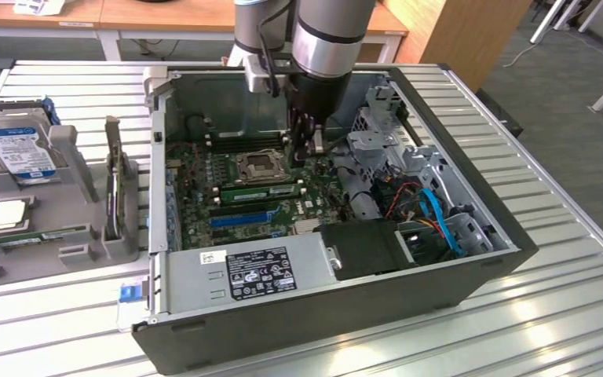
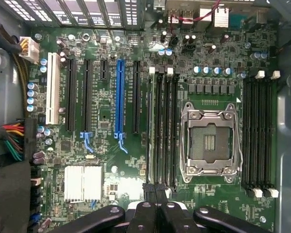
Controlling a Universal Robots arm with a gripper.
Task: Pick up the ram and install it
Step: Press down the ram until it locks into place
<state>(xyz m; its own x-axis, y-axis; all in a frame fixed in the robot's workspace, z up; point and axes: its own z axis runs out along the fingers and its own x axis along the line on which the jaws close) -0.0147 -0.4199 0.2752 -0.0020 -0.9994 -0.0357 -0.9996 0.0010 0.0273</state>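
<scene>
A thin green stick that looks like the ram (image 1: 42,236) lies in the grey fixture (image 1: 71,251) on the exterior view's left, far from the arm. My gripper (image 1: 312,149) hangs inside the open computer case (image 1: 469,212), above the motherboard (image 2: 106,165). In the wrist view the gripper (image 2: 156,201) is shut with nothing seen between its black fingers (image 2: 144,213), over one end of the black memory slots (image 2: 162,131) beside the empty processor socket (image 2: 209,143). Another green strip (image 1: 263,191) shows along those slots; I cannot tell if it is a seated stick.
The fixture also carries a silver hard drive with a blue label (image 1: 13,145), a square silver processor chip (image 1: 9,214) and an upright card (image 1: 113,181). Inside the case are the power supply (image 1: 254,271), blue and orange cables (image 1: 433,216) and a metal drive cage (image 1: 385,141).
</scene>
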